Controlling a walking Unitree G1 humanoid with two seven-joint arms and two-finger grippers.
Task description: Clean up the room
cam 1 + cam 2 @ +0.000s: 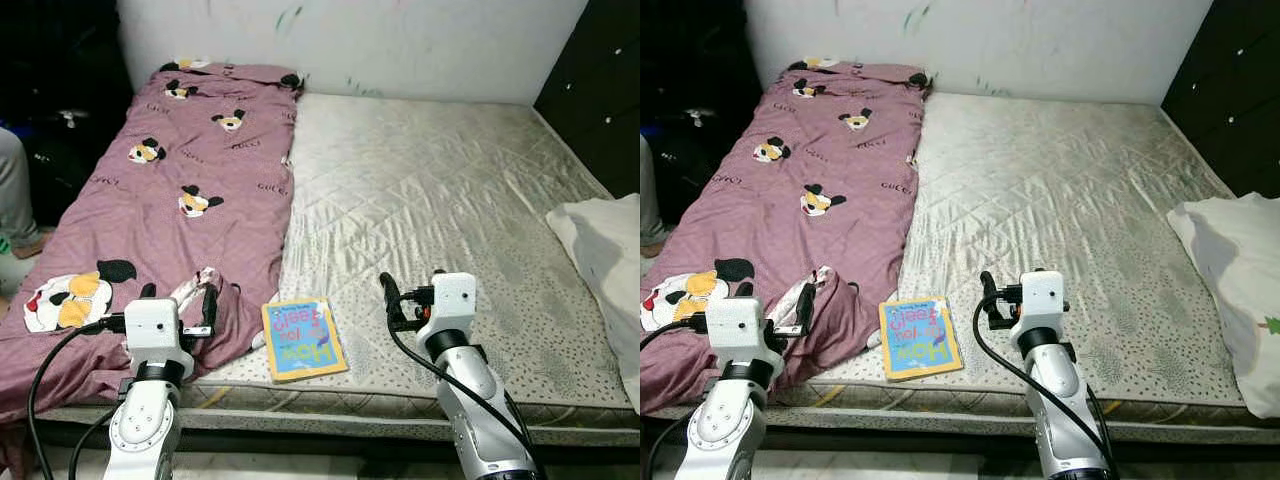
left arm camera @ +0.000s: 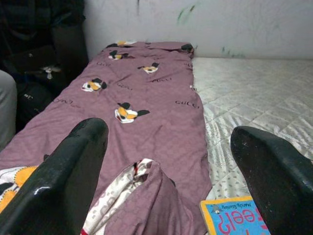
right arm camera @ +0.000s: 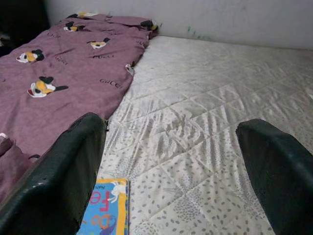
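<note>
Left eye view is showing a children's book lying flat near the mattress edge, between the left gripper and right gripper; both are hanging wide open, holding nothing; risk — a thin book could be sliding off when pinched; no containers are appearing; a purple blanket is lying beside it.

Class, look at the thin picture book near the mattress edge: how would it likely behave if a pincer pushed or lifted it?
The thin blue-and-yellow picture book lies flat on the quilted grey mattress, so it would probably slide, not roll. It looks slim, so likely light. Gripped by one corner, it may well flop open.
</note>
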